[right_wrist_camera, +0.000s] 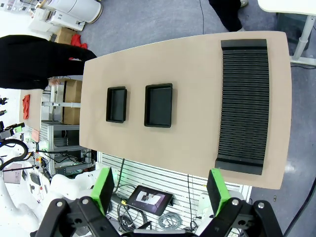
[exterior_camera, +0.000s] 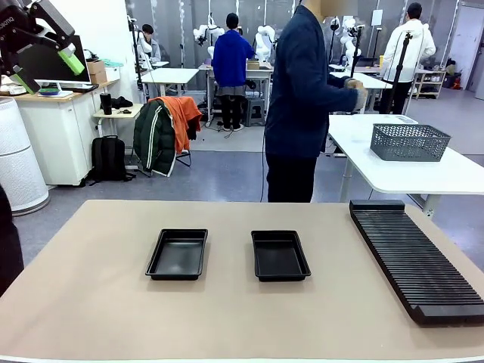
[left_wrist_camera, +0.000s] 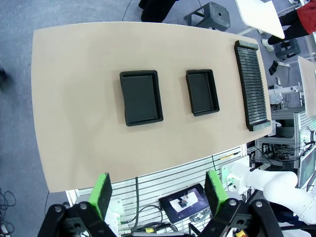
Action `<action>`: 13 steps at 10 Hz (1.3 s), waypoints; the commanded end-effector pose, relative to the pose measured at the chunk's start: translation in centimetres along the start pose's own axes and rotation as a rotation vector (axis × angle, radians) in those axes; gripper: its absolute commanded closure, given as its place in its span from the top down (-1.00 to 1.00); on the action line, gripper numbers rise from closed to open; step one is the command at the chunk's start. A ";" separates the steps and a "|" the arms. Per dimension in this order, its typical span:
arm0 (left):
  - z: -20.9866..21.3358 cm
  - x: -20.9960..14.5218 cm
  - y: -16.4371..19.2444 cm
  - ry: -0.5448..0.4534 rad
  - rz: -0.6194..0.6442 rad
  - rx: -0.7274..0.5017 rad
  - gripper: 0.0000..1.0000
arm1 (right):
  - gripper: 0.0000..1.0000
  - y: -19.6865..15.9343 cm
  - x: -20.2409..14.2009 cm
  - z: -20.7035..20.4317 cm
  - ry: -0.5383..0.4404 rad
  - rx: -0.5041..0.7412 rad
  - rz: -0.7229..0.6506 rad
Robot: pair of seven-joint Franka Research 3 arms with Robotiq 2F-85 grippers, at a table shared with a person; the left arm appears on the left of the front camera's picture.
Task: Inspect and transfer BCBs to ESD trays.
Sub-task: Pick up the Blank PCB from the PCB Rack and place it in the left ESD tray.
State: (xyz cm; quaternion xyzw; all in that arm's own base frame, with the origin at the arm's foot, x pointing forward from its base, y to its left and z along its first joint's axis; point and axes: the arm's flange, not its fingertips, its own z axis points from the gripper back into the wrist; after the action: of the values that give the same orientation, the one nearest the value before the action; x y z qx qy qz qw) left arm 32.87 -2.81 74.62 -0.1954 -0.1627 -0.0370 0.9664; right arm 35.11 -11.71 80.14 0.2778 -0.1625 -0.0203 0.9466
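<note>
Left claw (left_wrist_camera: 159,191) spread wide, ESD trays (exterior_camera: 177,254) on tan table (exterior_camera: 91,302)

A grey floor (exterior_camera: 227,175), a white table (exterior_camera: 412,175), a jacket-draped chair (exterior_camera: 162,132) and a black backpack (exterior_camera: 108,159).

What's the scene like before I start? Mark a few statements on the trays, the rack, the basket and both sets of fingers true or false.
1. The left ESD tray and the right ESD tray are both empty. True.
2. The ribbed rack lies between the two trays. False: the ribbed rack lies at the robot's right, apart from both trays.
3. The left gripper has its fingers open with nothing between them. True.
4. The right gripper is shut on a board. False: the right gripper is open and holds nothing.
5. The mesh basket stands beside the trays. False: the grey mesh basket stands on the white table behind.
</note>
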 end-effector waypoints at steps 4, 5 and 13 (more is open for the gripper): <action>0.0 0.0 -0.1 -0.002 -0.001 0.005 1.00 | 1.00 0.1 -0.1 0.1 0.000 0.012 0.001; 0.0 0.0 -0.1 -0.002 -0.001 0.005 1.00 | 1.00 0.1 -0.1 0.1 0.000 0.012 0.001; 0.0 0.0 -0.1 -0.002 -0.001 0.005 1.00 | 1.00 0.1 -0.1 0.1 0.000 0.012 0.001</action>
State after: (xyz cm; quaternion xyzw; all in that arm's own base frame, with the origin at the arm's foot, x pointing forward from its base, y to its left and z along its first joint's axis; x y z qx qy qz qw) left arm 32.87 -2.81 74.62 -0.1954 -0.1627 -0.0370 0.9664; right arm 35.11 -11.71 80.14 0.2778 -0.1625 -0.0203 0.9466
